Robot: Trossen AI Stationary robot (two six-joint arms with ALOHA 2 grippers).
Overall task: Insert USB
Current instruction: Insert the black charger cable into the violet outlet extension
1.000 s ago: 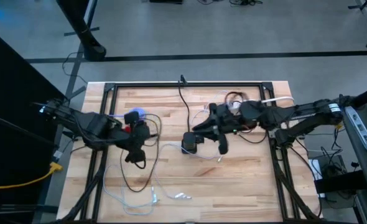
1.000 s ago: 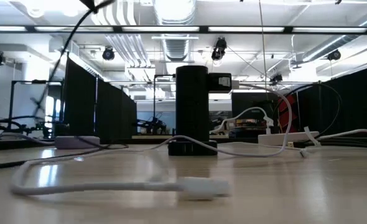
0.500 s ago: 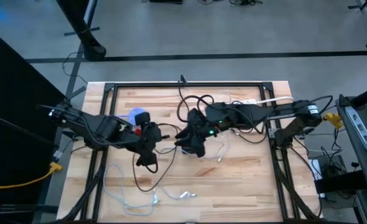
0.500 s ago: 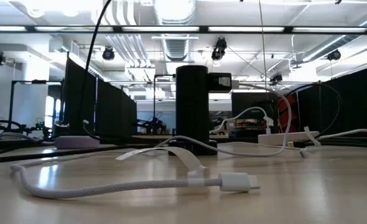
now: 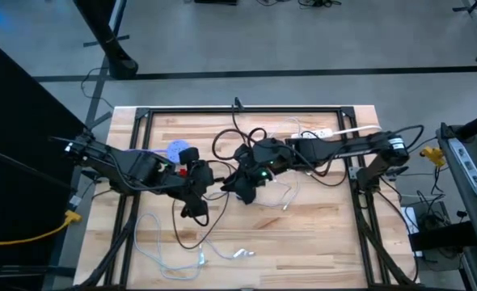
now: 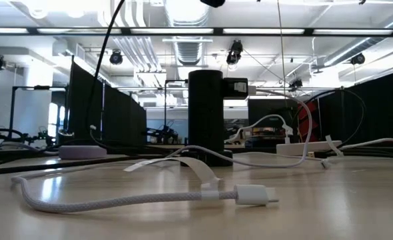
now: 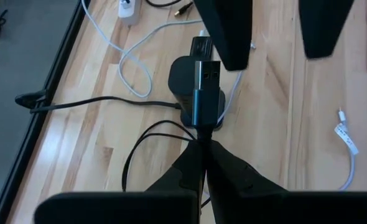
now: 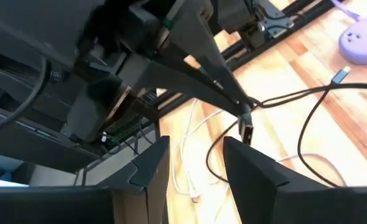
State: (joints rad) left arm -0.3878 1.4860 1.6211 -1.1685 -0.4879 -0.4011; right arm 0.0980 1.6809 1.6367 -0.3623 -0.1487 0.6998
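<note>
Left gripper (image 7: 203, 149): closing on the black USB plug (image 7: 204, 93), holding it above the table (image 5: 319, 234).
USB plug: pointing toward the black hub (image 7: 185, 78) just beyond it.
Right gripper (image 8: 196, 165): hanging over the hub at table centre, fingers parted, holding nothing.

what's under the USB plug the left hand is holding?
In the left wrist view, the black charging block on the wooden table sits directly beneath the USB plug, held shut in the left hand. The plug covers the block's top, so its port is not visible.
</note>
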